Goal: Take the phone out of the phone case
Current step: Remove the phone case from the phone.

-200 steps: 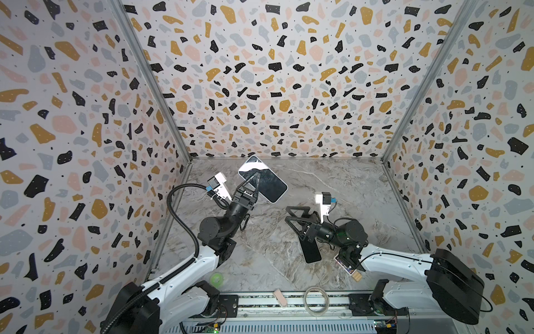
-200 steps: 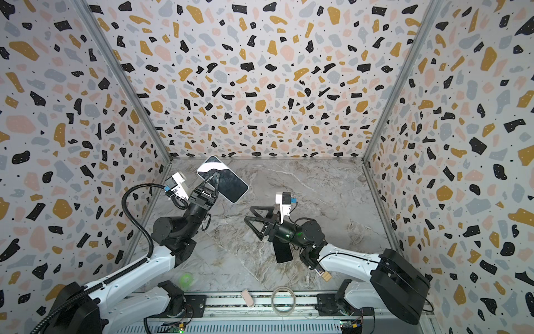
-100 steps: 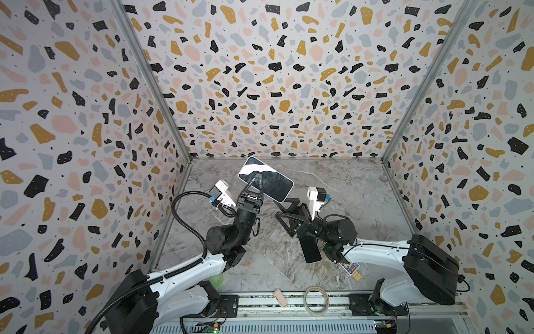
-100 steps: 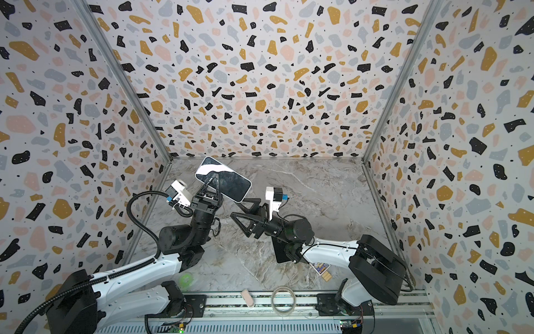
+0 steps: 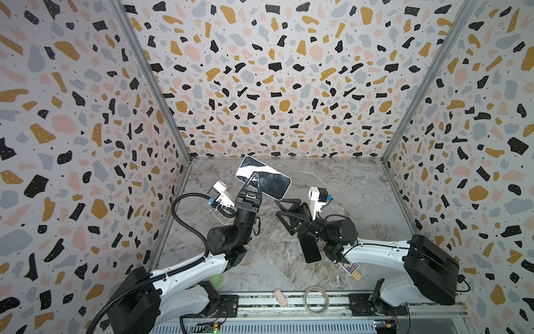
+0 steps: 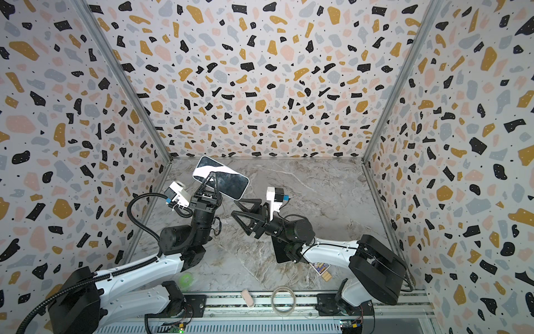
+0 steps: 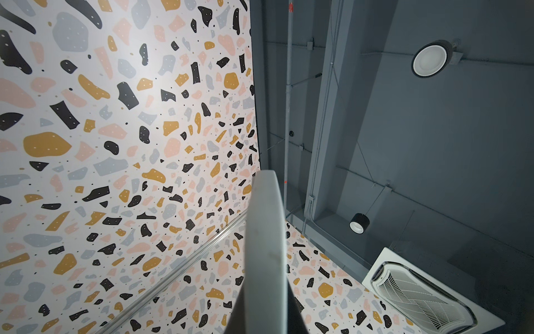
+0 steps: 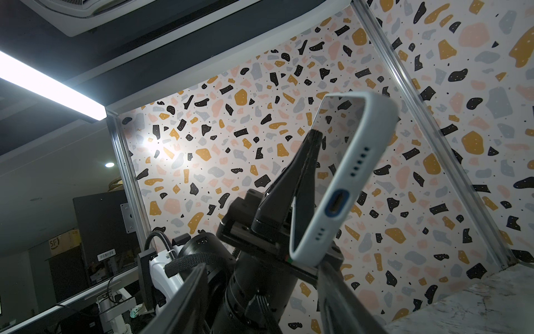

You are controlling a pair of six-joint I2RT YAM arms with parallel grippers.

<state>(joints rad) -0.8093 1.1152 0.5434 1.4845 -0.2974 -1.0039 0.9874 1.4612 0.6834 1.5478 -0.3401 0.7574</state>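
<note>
Both top views: left gripper point(image 5: 254, 175) is clamping the phone case point(image 5: 274, 184) in the air; right gripper point(image 5: 276, 207) is hanging just beside it, jaws apart, empty.

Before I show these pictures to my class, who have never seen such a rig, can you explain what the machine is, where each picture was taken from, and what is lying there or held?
This is a two-armed robot working over a grey marble-patterned table inside speckled walls. Two pictures look down from overhead, side by side like two eyes. The other two come from a camera on each arm's wrist. The left claw is shut on a dark-screened phone in a pale rubbery case, held up in the air. The right claw is open and empty, close to the phone's end. On the table lie a dark flat rectangular slab, a small green ring and a colourful card.
</note>
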